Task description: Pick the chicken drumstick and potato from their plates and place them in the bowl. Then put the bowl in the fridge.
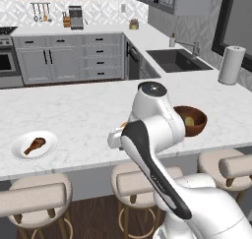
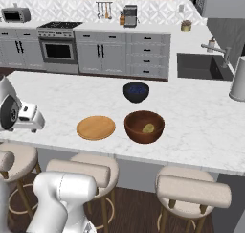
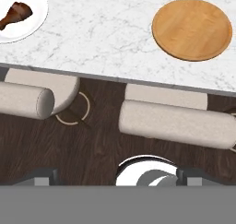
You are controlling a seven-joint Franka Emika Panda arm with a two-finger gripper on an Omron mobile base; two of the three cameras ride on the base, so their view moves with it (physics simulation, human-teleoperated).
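Observation:
The brown chicken drumstick [image 1: 34, 145] lies on the white plate [image 1: 19, 152] at the counter's front left; the hand view has the drumstick [image 3: 15, 14] and its plate [image 3: 34, 15] at upper left. The tan wooden plate [image 2: 95, 127] is bare, and in the hand view this plate [image 3: 191, 29] sits at upper right. To its right stands the reddish-brown bowl [image 2: 144, 126] with the yellowish potato [image 2: 148, 128] inside. My gripper [image 3: 115, 176] is open and holds nothing. It hangs above the counter's front edge, between the two plates. The fridge is out of view.
A small dark blue bowl [image 2: 136, 91] stands behind the wooden bowl. Padded stools [image 3: 175, 121] line the counter's front edge. The sink [image 1: 176, 60] and a paper towel roll [image 1: 231, 64] lie to the far right. My own arm hides the wooden plate in the left base view.

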